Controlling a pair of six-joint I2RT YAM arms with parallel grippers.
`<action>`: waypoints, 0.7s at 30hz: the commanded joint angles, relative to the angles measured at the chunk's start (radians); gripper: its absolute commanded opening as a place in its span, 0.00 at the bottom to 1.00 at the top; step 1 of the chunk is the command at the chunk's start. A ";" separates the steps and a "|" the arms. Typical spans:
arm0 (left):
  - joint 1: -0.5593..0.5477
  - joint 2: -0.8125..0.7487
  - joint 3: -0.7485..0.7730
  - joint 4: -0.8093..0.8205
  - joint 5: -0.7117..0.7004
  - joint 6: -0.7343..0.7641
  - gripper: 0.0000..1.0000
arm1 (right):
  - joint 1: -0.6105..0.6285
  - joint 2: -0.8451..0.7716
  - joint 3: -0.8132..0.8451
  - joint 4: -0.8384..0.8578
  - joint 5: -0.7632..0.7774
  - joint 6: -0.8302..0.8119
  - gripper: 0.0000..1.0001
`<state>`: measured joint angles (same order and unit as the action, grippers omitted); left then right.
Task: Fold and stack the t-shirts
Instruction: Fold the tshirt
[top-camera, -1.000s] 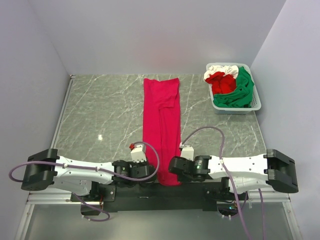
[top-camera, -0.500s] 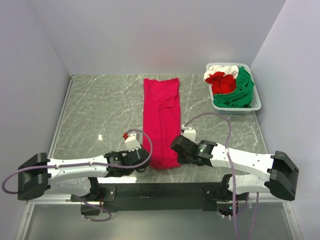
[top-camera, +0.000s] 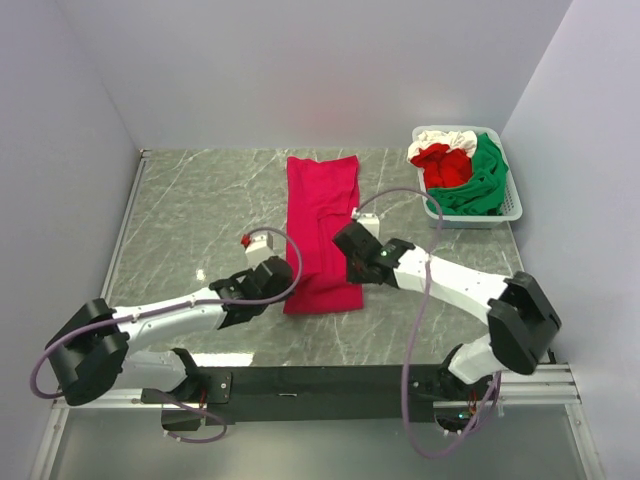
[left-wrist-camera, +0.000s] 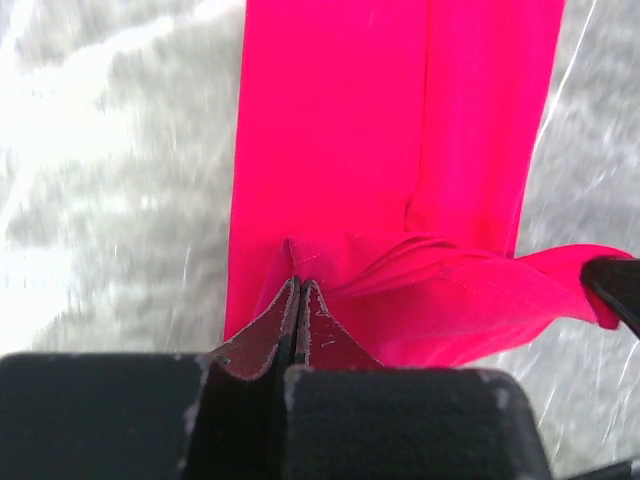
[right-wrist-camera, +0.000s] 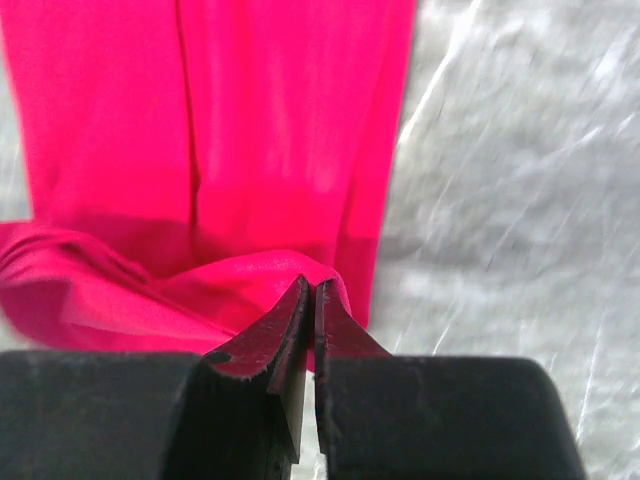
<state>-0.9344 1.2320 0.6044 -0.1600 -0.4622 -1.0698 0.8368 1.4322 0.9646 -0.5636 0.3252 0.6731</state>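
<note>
A crimson-red t-shirt (top-camera: 322, 215), folded into a long narrow strip, lies down the middle of the table. My left gripper (top-camera: 283, 277) is shut on its near left corner (left-wrist-camera: 310, 262). My right gripper (top-camera: 352, 262) is shut on its near right corner (right-wrist-camera: 300, 275). Both hold the near hem lifted and doubled back over the strip. Green, red and white shirts (top-camera: 462, 172) lie bunched in the basket.
A white slotted basket (top-camera: 508, 208) stands at the back right corner. Grey marble table (top-camera: 190, 220) spreads left and right of the strip, with walls on three sides. The black mounting rail (top-camera: 330, 382) runs along the near edge.
Both grippers have carried the shirt's near hem away from the table's near edge toward the back, shortening the strip. Both arms have stretched forward.
</note>
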 joint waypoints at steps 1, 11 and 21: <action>0.055 0.036 0.063 0.109 0.025 0.102 0.00 | -0.063 0.077 0.095 0.050 0.011 -0.095 0.00; 0.244 0.211 0.178 0.269 0.137 0.260 0.01 | -0.197 0.281 0.296 0.044 -0.026 -0.193 0.00; 0.342 0.382 0.316 0.309 0.221 0.330 0.01 | -0.271 0.456 0.500 0.002 -0.055 -0.244 0.00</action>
<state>-0.6121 1.5860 0.8604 0.0944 -0.2840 -0.7895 0.5880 1.8652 1.3918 -0.5453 0.2676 0.4637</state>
